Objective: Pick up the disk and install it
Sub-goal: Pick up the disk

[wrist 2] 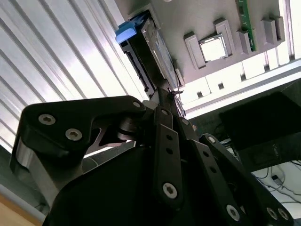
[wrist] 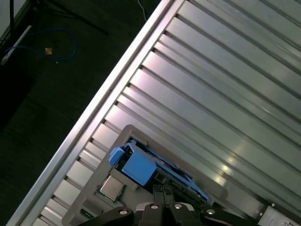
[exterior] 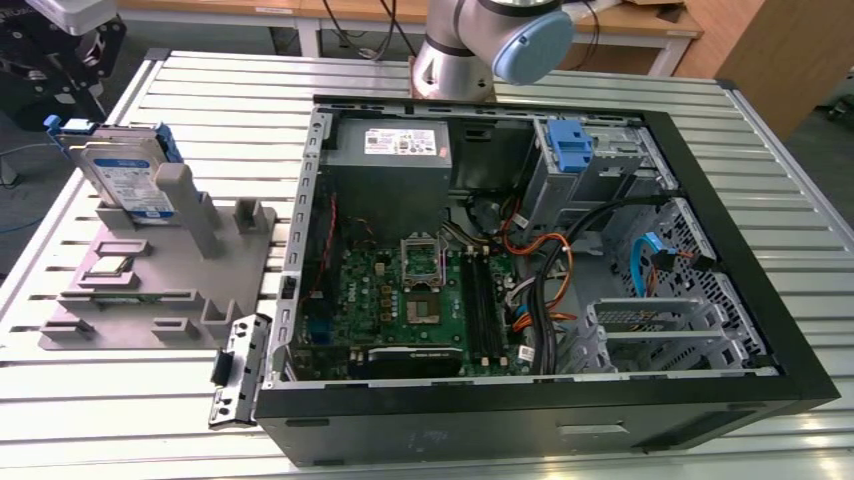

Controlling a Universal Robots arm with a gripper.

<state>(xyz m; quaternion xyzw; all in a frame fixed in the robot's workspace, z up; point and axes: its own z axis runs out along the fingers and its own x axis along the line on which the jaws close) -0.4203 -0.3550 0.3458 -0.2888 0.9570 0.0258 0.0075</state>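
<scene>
**End effector over the standing disk, grip not readable**

In the second wrist view the end effector [wrist 2: 165, 92] ends right at the near edge of the disk [wrist 2: 151, 47]. Its dark linkages crowd the foreground, and I cannot tell whether it is wide, narrow or clamped on anything. The first wrist view puts it just beside the disk's blue side rail [wrist: 137, 165].

The disk stands on edge in a slot of a grey holder [exterior: 174, 290], its labelled face towards the exterior view's front. The holder lies flat on the slatted metal surface [exterior: 134, 410], at the exterior view's left. A square chip [wrist 2: 212, 48] sits in a pocket of the same holder, near the disk.

Well apart, towards the exterior view's right, an open computer case [exterior: 534, 425] lies on its side on the surface. Inside it are a green motherboard [exterior: 387, 290], a grey power supply [exterior: 400, 150] and an upright blue latch [exterior: 571, 150]. Beyond the case's far wall rises the arm's silver base [exterior: 447, 70].
</scene>
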